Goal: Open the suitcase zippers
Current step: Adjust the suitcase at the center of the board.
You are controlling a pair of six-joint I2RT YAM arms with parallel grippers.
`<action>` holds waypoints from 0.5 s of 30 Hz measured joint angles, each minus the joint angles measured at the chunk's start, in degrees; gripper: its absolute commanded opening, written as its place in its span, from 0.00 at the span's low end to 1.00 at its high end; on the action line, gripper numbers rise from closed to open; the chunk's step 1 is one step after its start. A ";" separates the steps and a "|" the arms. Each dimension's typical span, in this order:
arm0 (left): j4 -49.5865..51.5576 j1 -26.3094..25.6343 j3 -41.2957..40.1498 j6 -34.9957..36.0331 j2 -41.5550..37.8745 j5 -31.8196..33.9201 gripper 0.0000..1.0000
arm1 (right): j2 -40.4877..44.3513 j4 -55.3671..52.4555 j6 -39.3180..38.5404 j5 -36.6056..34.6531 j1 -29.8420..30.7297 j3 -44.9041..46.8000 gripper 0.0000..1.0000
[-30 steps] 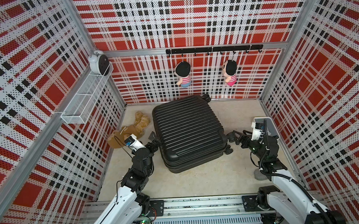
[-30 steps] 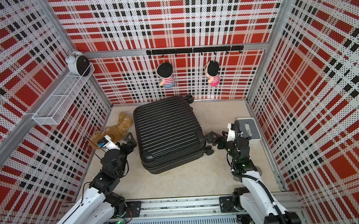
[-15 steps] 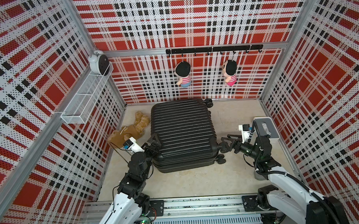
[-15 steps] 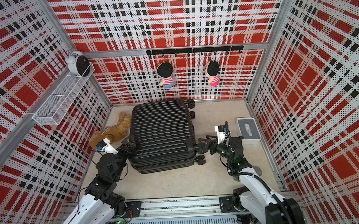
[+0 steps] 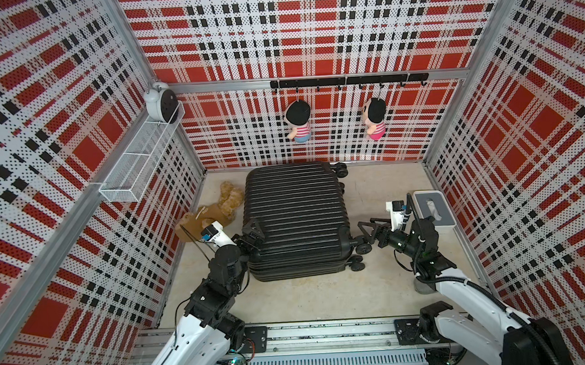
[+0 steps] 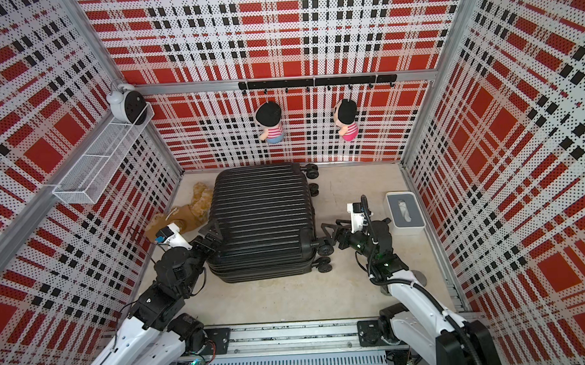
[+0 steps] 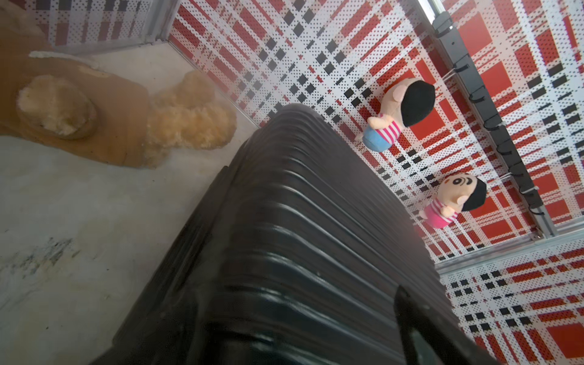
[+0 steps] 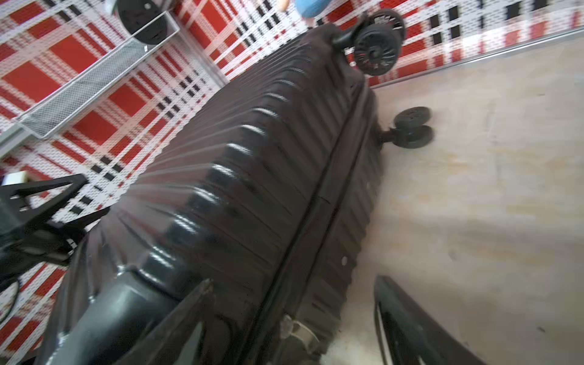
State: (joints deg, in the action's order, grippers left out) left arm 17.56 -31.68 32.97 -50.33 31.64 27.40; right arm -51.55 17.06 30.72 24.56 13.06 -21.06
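The black ribbed suitcase [image 5: 292, 217] [image 6: 262, 218] lies flat on the floor, its far end near the back wall. Its wheels [image 5: 358, 251] point right. My left gripper [image 5: 251, 237] [image 6: 210, 239] is open at the case's near left corner, with one finger [image 7: 414, 325] over the top shell [image 7: 300, 237]. My right gripper [image 5: 366, 236] [image 6: 330, 236] is open beside the near right wheels. In the right wrist view the zippers' track [image 8: 316, 205] runs along the seam, and a small pale tab [image 8: 297, 328] sits on it between the spread fingers [image 8: 189, 309].
A brown plush bear [image 5: 217, 210] lies left of the case, close to my left arm. A grey and white tissue box [image 5: 433, 211] stands at the right wall behind my right arm. A wire shelf [image 5: 141, 163] with a clock [image 5: 162, 102] hangs left; two dolls [image 5: 298, 122] hang on the back wall.
The suitcase has turned, so it now lies square to the back wall. My right gripper moved a little left, still beside the wheels. My left gripper stayed at the corner.
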 measured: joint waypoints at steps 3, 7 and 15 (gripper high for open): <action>5.95 -7.04 7.30 -0.79 3.52 2.78 0.99 | 3.10 -5.18 -0.42 -2.73 -2.89 0.37 0.83; 10.49 -15.06 15.39 -0.28 10.86 1.97 0.98 | 3.72 -8.28 -1.07 -3.15 -3.10 1.18 0.83; 13.42 -27.45 24.61 8.70 28.39 -13.57 0.92 | 0.50 -9.38 -1.11 -1.84 -3.10 3.69 0.82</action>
State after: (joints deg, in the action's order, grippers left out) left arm 30.98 -59.13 57.58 -41.63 60.03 13.82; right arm -51.05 7.68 29.61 22.72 9.96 -17.37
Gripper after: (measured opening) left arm 0.941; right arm 0.826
